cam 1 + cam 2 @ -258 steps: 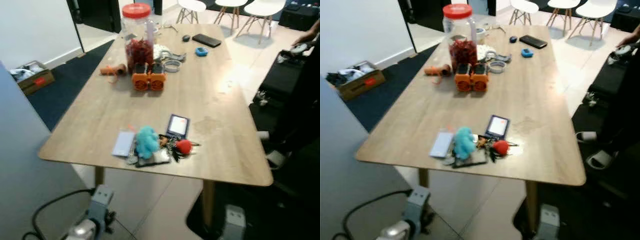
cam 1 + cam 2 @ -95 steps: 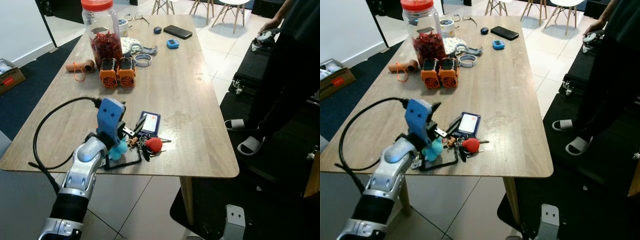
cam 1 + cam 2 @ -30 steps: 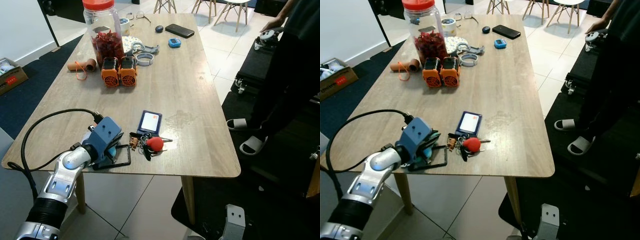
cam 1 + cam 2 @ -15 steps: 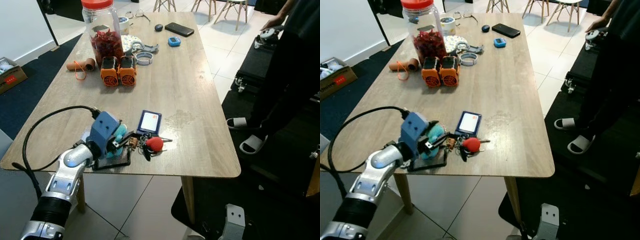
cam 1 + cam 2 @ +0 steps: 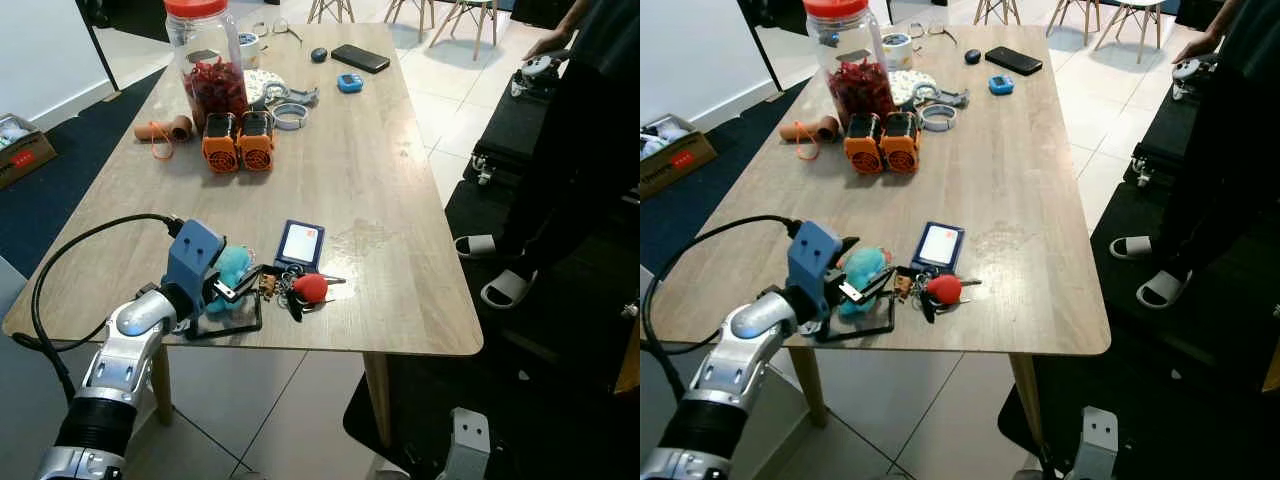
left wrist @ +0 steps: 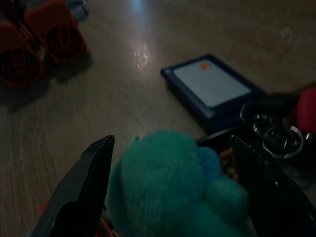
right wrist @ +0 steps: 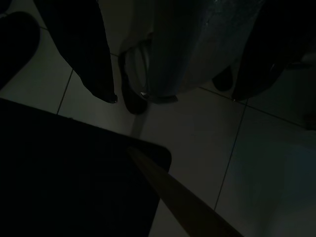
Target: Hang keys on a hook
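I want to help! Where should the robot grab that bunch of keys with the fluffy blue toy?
Probably by the fluffy blue toy: it is the bulkiest, softest part, while the keys lie flat on the table. Come from the near-left side, where the left end effector sits, open, a finger on either side of the toy.

A home dining area: long wooden table [image 5: 370,170], white chairs [image 5: 455,12], tiled floor [image 5: 440,110].

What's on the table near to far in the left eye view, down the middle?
Red ball on the keys → blue card holder → orange fans → chilli jar → black phone.
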Tool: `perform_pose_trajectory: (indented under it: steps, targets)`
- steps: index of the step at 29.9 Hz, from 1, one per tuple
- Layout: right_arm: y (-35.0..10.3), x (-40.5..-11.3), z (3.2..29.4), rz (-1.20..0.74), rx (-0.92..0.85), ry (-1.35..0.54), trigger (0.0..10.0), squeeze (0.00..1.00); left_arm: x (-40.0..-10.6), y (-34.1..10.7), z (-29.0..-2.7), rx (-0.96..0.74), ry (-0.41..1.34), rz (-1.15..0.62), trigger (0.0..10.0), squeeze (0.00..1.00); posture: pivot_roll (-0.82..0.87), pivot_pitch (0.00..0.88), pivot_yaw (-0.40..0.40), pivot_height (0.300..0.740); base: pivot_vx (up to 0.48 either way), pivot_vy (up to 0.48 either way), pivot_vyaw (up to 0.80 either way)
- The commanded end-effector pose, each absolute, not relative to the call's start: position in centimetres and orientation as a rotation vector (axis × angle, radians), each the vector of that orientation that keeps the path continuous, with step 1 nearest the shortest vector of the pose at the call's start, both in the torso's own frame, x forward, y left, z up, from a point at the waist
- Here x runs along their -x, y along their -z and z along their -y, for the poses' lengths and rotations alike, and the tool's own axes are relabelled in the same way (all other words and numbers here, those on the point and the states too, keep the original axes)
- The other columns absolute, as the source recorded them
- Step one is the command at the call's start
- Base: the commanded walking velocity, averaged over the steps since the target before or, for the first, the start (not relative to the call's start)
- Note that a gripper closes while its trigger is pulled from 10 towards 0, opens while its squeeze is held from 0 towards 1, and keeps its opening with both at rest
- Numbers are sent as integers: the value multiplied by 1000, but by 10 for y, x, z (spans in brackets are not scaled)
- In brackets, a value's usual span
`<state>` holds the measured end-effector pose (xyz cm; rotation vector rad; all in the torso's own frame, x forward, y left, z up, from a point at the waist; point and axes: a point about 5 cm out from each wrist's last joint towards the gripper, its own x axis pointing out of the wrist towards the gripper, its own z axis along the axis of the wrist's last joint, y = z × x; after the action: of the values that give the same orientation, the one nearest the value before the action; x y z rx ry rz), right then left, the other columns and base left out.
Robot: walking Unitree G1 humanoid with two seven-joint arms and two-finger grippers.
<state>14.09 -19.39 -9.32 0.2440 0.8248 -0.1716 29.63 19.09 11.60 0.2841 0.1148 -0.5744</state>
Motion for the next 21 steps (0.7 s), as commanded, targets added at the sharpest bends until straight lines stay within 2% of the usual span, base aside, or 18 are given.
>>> perform_pose_trajectory:
  steps: [1,13,20,21]
  targets:
    - [95,-138,192,-838,-261,182,10000,0,-292,-110,-201,-342,563,-176,10000,0,46,68,37,740,0,0,0]
    - [95,-137,193,-839,-264,184,10000,0,-286,-94,-210,-396,539,-303,10000,0,44,61,38,740,0,0,0]
    - [95,-138,193,-837,-265,184,10000,0,-288,-94,-209,-400,525,-312,10000,0,43,57,37,740,0,0,0]
    - [95,-138,193,-837,-265,185,10000,0,-289,-94,-208,-399,527,-310,9725,0,43,57,37,740,0,0,0]
